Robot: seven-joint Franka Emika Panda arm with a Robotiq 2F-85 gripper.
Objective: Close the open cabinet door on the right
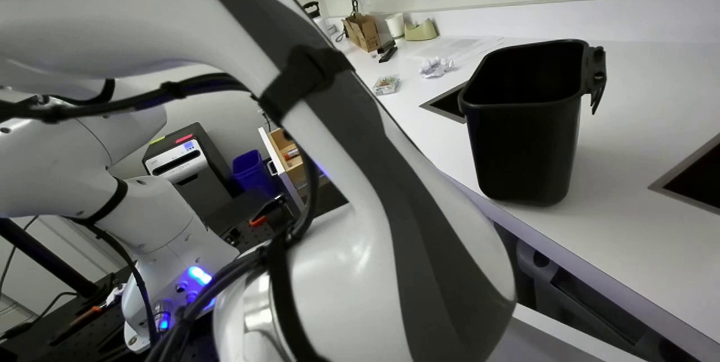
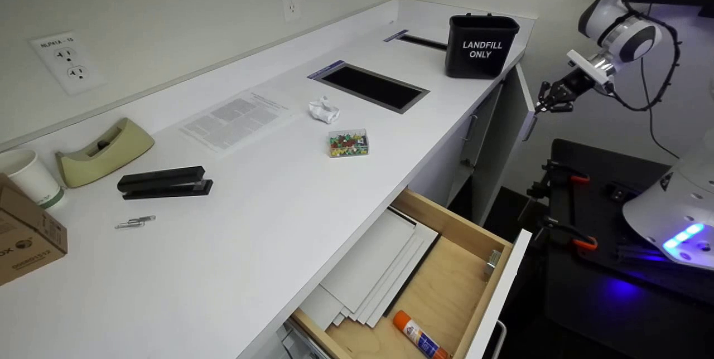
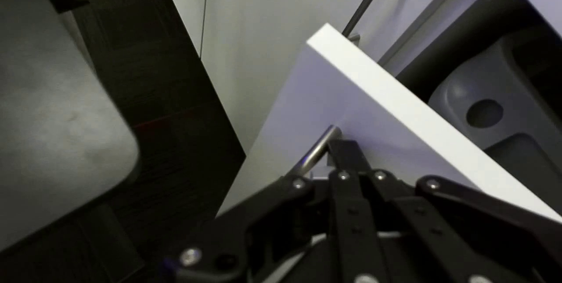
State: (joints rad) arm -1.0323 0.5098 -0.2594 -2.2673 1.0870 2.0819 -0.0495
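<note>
Likely the pushing step: cabinet door (image 2: 506,139) open, pincer (image 3: 349,153) at its handle (image 3: 315,152).
Left to right: under the worktop's (image 2: 268,247) front edge a drawer (image 2: 453,270) stands pulled out; towards that edge's far corner, below the black bin (image 2: 481,47), the cabinet door juts out; at its outer face the pincer is closed, nothing seen between its tips, just beside the handle, contact unclear. Next probably calls for pressing that face in towards the front edge until flush.
</note>
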